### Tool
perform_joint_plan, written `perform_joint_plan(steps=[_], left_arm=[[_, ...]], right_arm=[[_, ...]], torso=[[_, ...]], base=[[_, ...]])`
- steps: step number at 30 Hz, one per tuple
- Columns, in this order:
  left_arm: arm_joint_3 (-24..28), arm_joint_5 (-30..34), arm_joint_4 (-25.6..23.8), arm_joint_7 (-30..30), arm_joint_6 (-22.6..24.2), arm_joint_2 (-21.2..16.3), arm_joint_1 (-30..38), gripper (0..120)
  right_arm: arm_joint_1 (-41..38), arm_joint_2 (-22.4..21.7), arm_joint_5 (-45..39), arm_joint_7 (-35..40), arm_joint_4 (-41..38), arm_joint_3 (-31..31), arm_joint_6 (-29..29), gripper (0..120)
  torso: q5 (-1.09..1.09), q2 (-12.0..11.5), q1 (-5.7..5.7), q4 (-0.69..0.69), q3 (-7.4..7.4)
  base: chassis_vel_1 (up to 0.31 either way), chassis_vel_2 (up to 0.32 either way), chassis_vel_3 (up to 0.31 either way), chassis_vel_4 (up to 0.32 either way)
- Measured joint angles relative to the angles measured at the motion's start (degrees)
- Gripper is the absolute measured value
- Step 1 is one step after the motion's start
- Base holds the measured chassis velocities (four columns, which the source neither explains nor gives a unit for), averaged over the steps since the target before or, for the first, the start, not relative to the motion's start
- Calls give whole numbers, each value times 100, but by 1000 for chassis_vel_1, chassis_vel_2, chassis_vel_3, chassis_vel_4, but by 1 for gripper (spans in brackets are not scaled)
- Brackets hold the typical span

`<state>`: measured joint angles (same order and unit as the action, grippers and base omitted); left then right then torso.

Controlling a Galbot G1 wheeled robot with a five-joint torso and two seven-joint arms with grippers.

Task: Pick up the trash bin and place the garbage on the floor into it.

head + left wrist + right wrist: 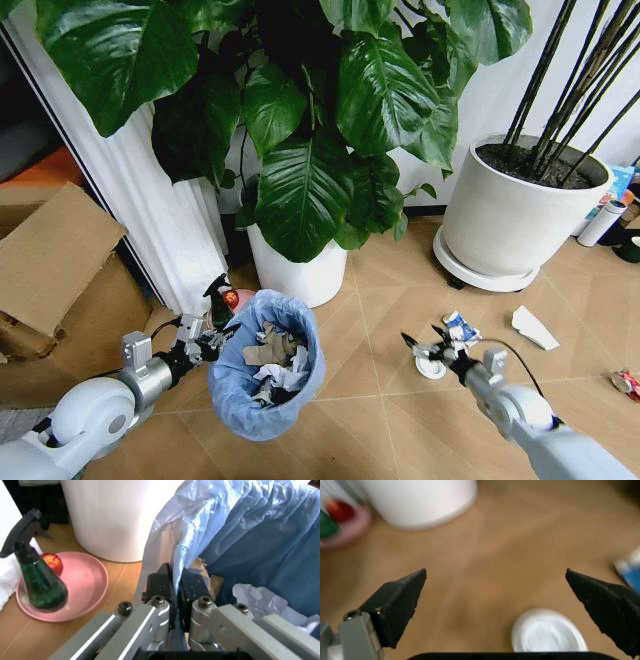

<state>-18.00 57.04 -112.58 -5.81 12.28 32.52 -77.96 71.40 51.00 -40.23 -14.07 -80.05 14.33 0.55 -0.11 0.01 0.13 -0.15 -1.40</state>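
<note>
Left claw (176, 588) is pressed together on the rim of the trash bin (265, 365), pinching the light blue bag liner between its black pads (159, 587); the bin hangs tilted off the floor at the robot's left front, with crumpled paper inside. Right claw (425, 347) is spread wide, nothing between its fingers (400, 605), poised low over the wooden floor (380, 330) just above a white disc (549, 635). A blue-and-white packet (461, 328) lies just beside that claw, a white wrapper (532, 327) farther to the right, and a small red packet (626, 381) near the right edge. Behind the bin, a dark green spray bottle (36, 579) stands on a pink plate (87, 588) next to a white plant pot (300, 272); a larger white pot (515, 215) stands far right.
</note>
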Motion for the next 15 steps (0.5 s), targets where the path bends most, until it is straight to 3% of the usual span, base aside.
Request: perform_joint_plan(steps=[15], left_arm=[[17, 7, 47, 3, -5, -61, -34, 0]], right_arm=[[-681, 274, 199, 116, 1321, -657, -106, 100]], torso=[[-1, 0, 1, 1, -1]], base=[[0, 0, 0, 0]])
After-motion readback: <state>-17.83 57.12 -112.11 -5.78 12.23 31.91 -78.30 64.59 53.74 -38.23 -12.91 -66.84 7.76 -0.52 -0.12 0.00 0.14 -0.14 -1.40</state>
